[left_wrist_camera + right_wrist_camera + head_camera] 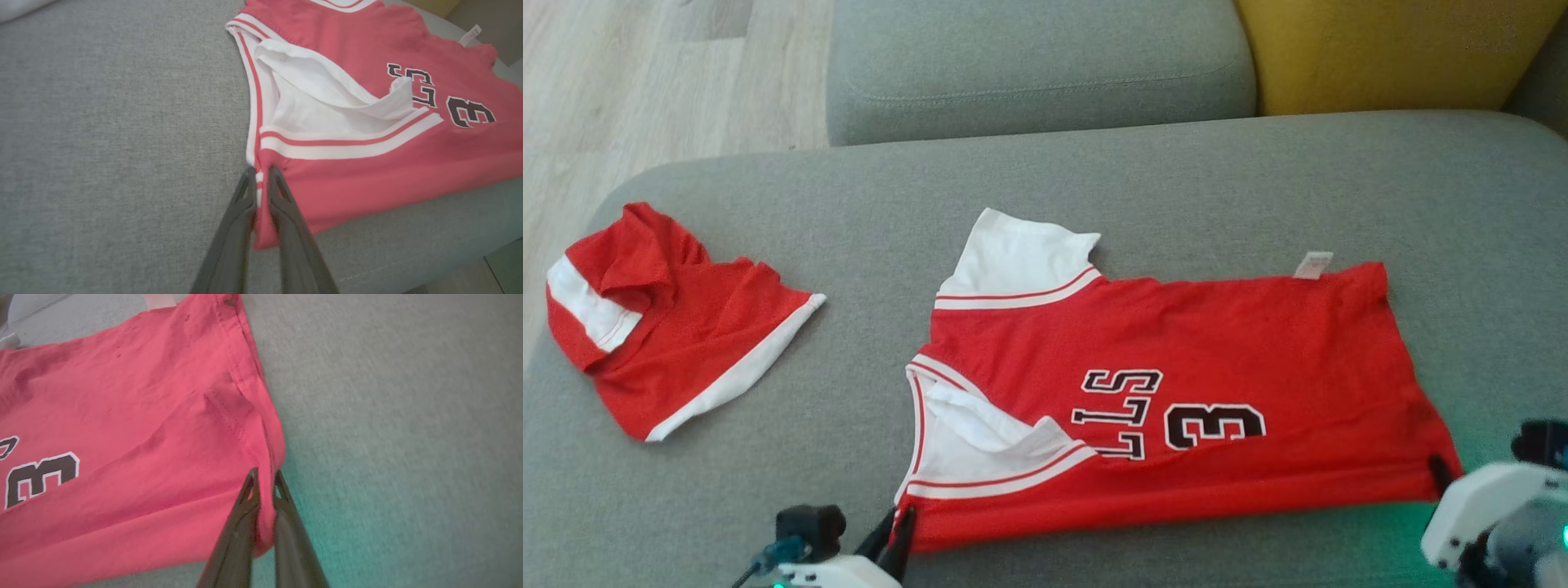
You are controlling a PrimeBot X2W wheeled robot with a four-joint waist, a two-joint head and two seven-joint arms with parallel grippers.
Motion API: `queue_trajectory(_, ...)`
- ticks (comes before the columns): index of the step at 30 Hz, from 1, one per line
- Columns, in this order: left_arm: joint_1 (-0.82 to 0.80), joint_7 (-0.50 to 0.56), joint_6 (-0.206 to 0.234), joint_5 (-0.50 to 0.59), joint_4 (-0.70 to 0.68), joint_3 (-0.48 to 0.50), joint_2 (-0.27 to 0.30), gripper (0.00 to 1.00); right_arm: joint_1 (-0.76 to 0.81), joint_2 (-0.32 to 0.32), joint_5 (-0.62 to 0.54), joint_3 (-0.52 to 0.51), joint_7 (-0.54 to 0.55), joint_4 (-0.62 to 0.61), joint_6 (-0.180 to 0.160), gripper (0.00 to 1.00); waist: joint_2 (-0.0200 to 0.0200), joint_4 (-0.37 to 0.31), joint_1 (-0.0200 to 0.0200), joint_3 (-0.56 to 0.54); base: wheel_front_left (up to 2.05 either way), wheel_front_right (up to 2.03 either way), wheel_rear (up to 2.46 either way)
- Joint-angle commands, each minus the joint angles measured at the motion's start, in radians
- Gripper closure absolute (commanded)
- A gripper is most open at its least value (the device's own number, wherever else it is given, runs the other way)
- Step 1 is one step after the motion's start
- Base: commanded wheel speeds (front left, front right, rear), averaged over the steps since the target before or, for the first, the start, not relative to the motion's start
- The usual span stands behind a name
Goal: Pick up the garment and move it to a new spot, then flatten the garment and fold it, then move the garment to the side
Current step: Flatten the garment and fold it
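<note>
Two pinches hold the near edge of the red sleeveless fabric basketball jersey with white trim (1217, 351), which lies partly folded, number up, mid-seat on the grey fabric sofa cushion (1176, 163). Left gripper (261, 173) is clamped on the shoulder corner by the armhole; right gripper (264, 477) is clamped on the hem corner. Step looks like the release: open both grippers and let go of the corners at the near edge. Crumpled red-and-white shorts (662, 318) sit well apart to the left, no obstacle.
</note>
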Motion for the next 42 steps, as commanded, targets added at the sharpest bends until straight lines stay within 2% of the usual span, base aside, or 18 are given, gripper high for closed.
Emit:
queue_trajectory(1,-0.028,-0.011,0.013,-0.002,-0.03,0.037,0.026,0.25,-0.014,-0.012,0.001,0.002,-0.003,-0.04,-0.001,0.0,-0.0001,-0.002,0.0,-0.001,0.0,0.0,0.0)
queue_trajectory(2,-0.021,-0.016,0.022,0.0,-0.04,0.039,0.026,0.0,-0.002,0.007,0.001,-0.01,-0.006,-0.057,-0.001,0.0,-0.0001,-0.006,0.0,-0.001,0.0,0.0,0.0)
queue_trajectory(6,-0.014,-0.055,0.052,0.003,-0.073,0.053,0.02,0.0,0.026,0.06,-0.007,-0.025,-0.054,-0.136,-0.001,0.0,-0.0001,-0.019,0.0,0.0,0.0,0.0,0.0)
queue_trajectory(11,-0.038,-0.143,0.078,-0.002,-0.113,0.095,0.0,0.0,0.018,0.093,-0.002,-0.014,-0.189,-0.245,-0.001,0.0,-0.0001,-0.038,0.0,0.003,0.0,0.0,0.0)
queue_trajectory(16,-0.086,-0.176,0.08,0.001,-0.165,0.152,-0.026,0.0,-0.002,0.106,0.017,0.04,-0.29,-0.303,-0.001,0.0,-0.0001,-0.066,0.0,0.015,0.0,0.0,0.0)
queue_trajectory(20,-0.147,-0.179,0.07,0.026,-0.168,0.169,-0.036,0.0,-0.036,0.105,0.002,0.092,-0.317,-0.305,-0.001,0.0,-0.0001,-0.103,0.0,0.032,0.0,0.0,0.0)
queue_trajectory(23,-0.222,-0.175,0.064,0.056,-0.121,0.158,-0.026,0.0,-0.074,0.105,-0.005,0.121,-0.324,-0.305,-0.001,0.0,-0.0001,-0.132,0.0,0.065,0.0,0.0,0.0)
queue_trajectory(29,-0.433,-0.029,0.06,0.109,0.018,0.126,0.033,0.0,-0.165,0.107,-0.011,0.182,-0.341,-0.315,-0.001,0.0,-0.0001,-0.196,0.0,0.185,0.0,0.0,0.0)
queue_trajectory(38,-0.732,0.143,-0.042,0.16,0.211,0.077,0.157,0.0,-0.281,0.104,-0.014,0.253,-0.374,-0.294,-0.001,0.0,-0.0001,-0.288,0.0,0.33,0.0,0.0,0.0)
queue_trajectory(42,-0.82,0.191,-0.069,0.169,0.265,0.059,0.199,0.0,-0.319,0.105,-0.008,0.274,-0.384,-0.282,-0.001,0.0,-0.0001,-0.314,0.0,0.36,0.0,0.0,0.0)
